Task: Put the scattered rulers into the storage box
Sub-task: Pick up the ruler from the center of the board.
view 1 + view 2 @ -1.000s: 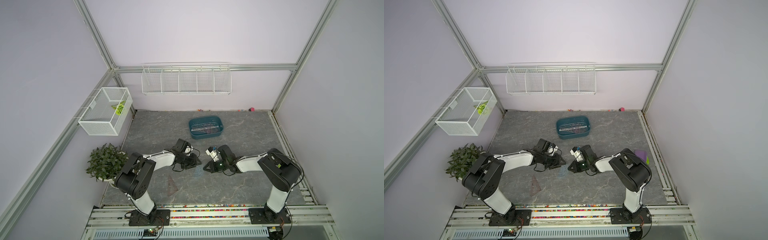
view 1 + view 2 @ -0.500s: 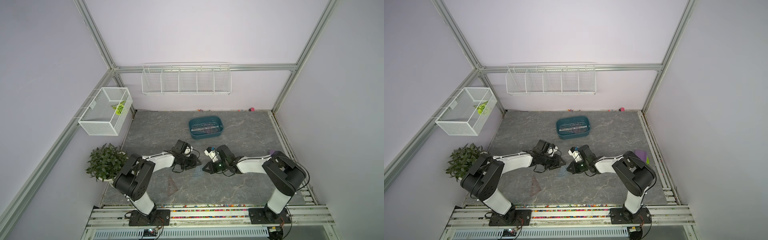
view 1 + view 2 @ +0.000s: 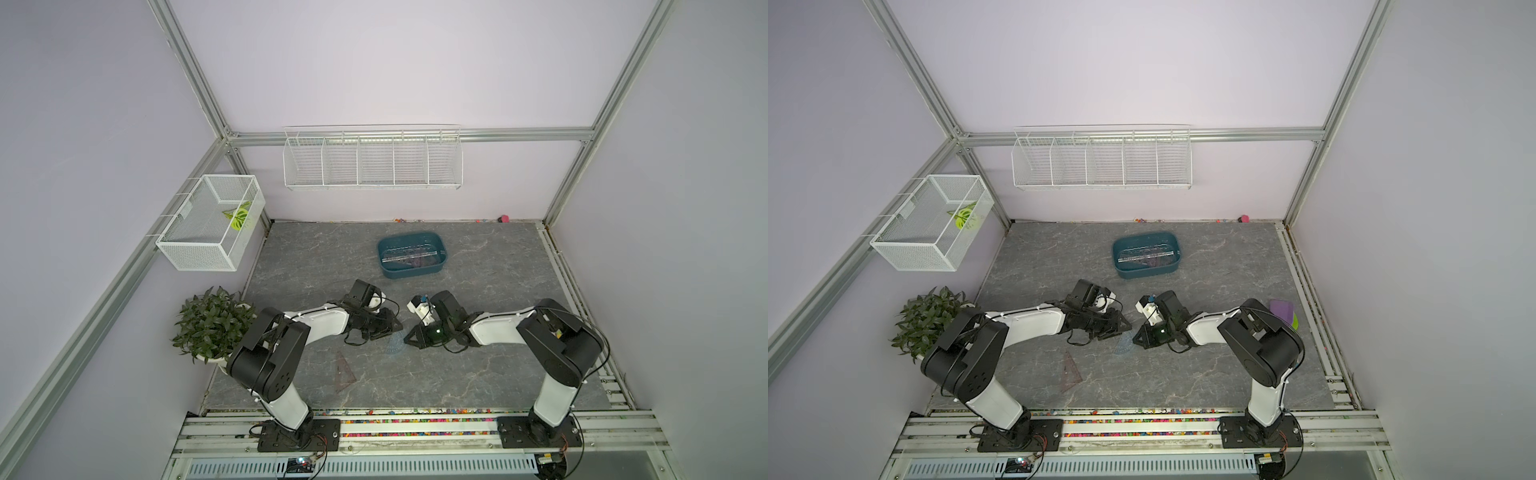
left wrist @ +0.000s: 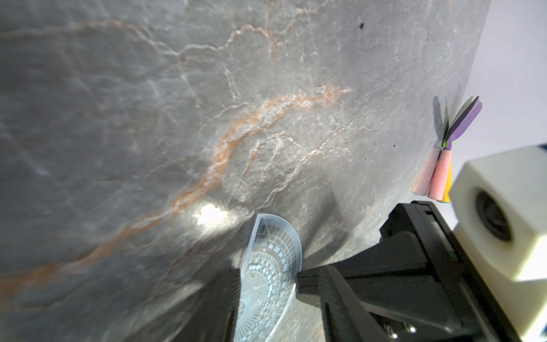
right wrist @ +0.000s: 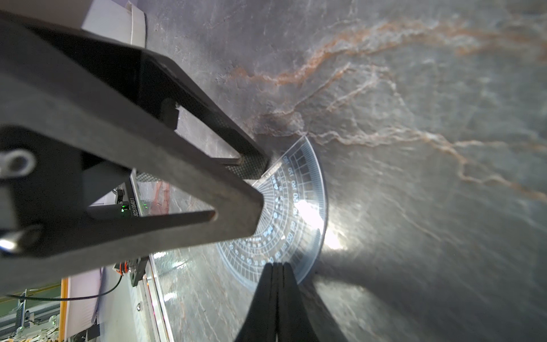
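In both top views the bluish protractor (image 3: 394, 345) (image 3: 1124, 347) is only a faint smudge on the grey tabletop (image 3: 478, 374), caught between two sets of black jaw tips at the middle. The wrist views show more. In the right wrist view the right jaws are pressed together, their tips set against the curved rim of the protractor (image 5: 299, 189). The left jaws stand partly spread, and the straight edge runs in between them. The left wrist view shows the protractor (image 4: 270, 266) with the right jaws butting its curve. Whether it lies flat or is tipped up, I cannot tell.

A brownish triangle (image 3: 344, 372) lies loose at 7 o'clock from the protractor, apart from both arms. The storage box (image 3: 409, 274) sits at 12 o'clock, towards the back wall, with a clear strip (image 3: 409, 254) and darker pieces inside.

At 3 o'clock, pastel pieces (image 3: 1282, 311) show by the tabletop's edge in a top view. In a top view the right arm (image 3: 548, 336) stands in front of them. The left wrist view catches the pastel pieces (image 4: 441, 174) too.

A potted plant (image 3: 212, 324) stands at 9 o'clock. A mesh basket (image 3: 212, 224) and a wire rack (image 3: 372, 160) hang on the walls.
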Tool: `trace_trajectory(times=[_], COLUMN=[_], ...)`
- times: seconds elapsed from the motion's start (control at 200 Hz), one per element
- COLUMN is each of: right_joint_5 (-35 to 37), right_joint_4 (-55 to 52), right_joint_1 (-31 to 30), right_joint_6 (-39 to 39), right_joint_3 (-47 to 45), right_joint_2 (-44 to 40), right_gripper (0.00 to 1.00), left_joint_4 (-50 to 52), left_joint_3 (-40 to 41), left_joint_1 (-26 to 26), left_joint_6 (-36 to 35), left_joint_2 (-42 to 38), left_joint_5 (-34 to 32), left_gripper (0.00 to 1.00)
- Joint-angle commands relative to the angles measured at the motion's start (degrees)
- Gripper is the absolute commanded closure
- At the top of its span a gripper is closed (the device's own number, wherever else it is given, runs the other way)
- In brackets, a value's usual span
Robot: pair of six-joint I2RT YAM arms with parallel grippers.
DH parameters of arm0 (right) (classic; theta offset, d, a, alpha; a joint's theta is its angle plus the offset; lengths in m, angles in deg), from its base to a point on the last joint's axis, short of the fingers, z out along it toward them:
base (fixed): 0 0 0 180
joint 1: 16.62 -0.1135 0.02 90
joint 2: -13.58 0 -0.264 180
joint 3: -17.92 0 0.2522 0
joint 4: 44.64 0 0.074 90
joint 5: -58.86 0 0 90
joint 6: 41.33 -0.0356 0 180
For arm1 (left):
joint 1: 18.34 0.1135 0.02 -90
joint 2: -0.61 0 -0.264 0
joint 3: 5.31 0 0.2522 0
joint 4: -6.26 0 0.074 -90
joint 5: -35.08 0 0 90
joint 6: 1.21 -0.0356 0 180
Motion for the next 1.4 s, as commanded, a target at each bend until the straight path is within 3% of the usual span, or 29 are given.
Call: trace_trajectory(times=[0.0, 1.395], right_joint_5=[0.74, 0.85], right_joint_4=[-0.93, 2.6], right_joint_1=[-0.3, 0.21], right_joint_6=[1.19, 0.9], right_joint_3=[-0.57, -6.97], right_joint_2=[2.46, 1.7], right_gripper=[0.93, 0.94], left_joint_4=[12.4, 15.0], left_joint_3=[4.81, 6.21], left_joint_1=[-0.59, 0.17], left_joint_6=[-0.22, 0.41], left_joint_2=[4.33, 1.2], left_joint_5=[-5.43, -7.76], left_gripper=[0.5, 0.5])
